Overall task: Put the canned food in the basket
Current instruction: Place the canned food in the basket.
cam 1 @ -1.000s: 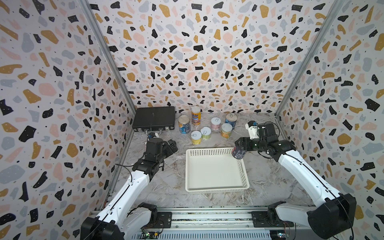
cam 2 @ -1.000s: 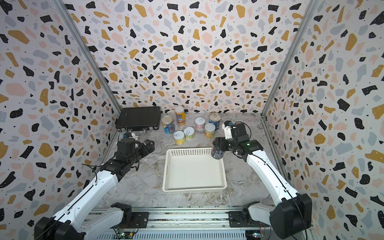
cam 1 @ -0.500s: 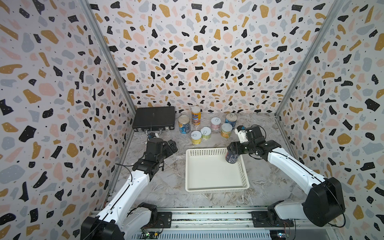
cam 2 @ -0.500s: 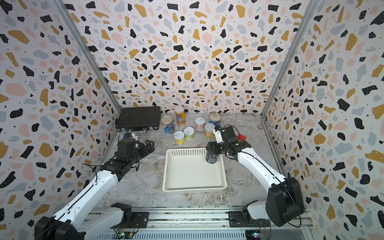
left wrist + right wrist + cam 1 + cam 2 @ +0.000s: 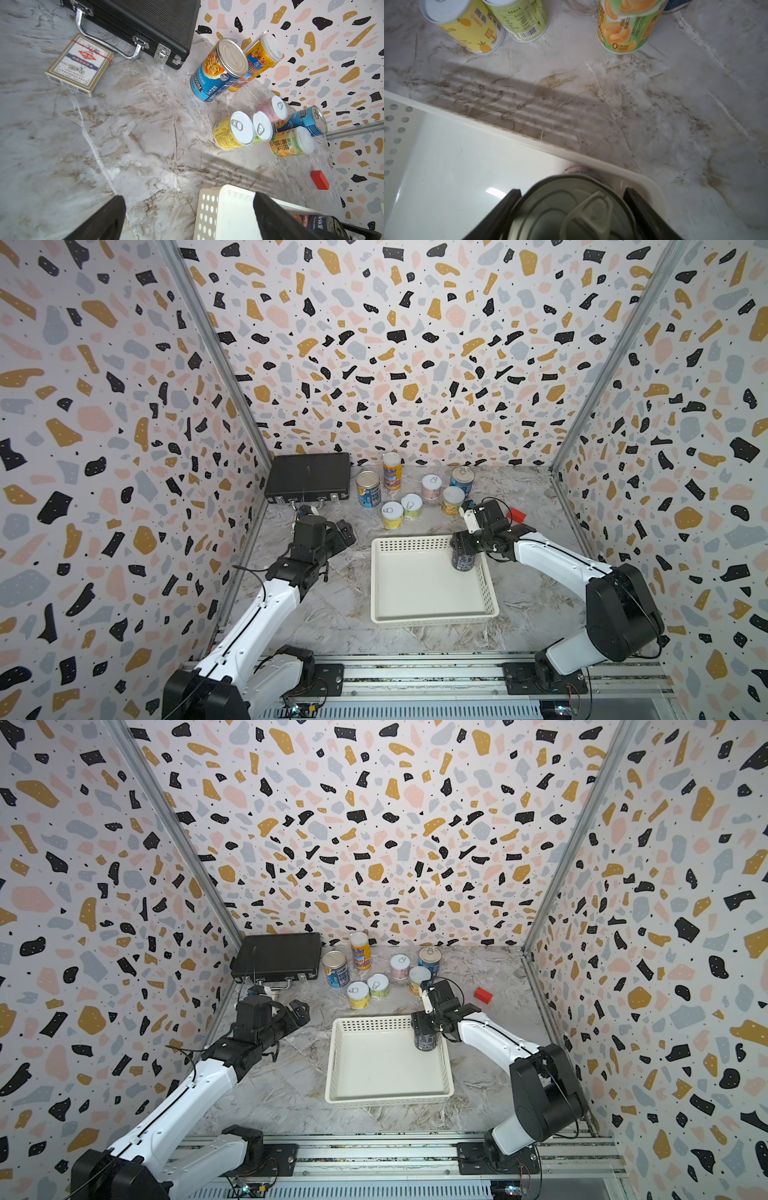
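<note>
Right gripper (image 5: 462, 546) has carried the navy can (image 5: 464, 562) in over the rim. The can now sits upright in the basket (image 5: 432, 620), far right corner, jaws clenched around its top. Left gripper (image 5: 344, 533) is released, spread wide, near the briefcase (image 5: 309, 477). Seven other cans (image 5: 409, 506) stand behind the basket.

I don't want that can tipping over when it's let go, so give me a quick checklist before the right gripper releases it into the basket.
1. Is the navy can inside the walls of the basket: ok, at the far right corner.
2. Is the navy can upright: ok.
3. Is its bottom resting on the basket floor: cannot tell.
4. Is the right gripper shut on the can's top: ok.
5. Is the left gripper open, empty and outside the basket: ok.
</note>
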You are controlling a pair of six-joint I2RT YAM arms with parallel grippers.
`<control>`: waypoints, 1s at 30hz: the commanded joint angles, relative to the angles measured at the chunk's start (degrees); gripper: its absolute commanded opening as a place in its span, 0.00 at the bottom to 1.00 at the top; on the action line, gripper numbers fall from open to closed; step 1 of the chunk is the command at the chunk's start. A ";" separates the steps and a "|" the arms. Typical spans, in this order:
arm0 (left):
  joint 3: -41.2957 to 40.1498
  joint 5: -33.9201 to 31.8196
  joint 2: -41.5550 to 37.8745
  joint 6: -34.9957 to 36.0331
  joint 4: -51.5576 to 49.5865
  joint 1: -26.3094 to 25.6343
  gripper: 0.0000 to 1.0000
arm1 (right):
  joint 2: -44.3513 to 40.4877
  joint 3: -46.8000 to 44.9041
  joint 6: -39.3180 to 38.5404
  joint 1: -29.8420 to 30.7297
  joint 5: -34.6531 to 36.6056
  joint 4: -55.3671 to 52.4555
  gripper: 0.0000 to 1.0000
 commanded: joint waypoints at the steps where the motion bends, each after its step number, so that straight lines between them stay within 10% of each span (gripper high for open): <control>1: 1.89 -0.32 0.51 0.66 0.83 0.34 1.00 | -1.82 0.87 -1.43 0.46 3.22 5.00 0.38; 23: 1.31 -1.52 0.83 0.58 1.20 0.34 1.00 | -3.26 -1.19 -1.11 1.04 7.23 4.80 1.00; 30: 1.74 -1.56 0.89 0.80 0.53 0.35 1.00 | -4.40 -1.29 -1.14 1.07 7.40 4.85 1.00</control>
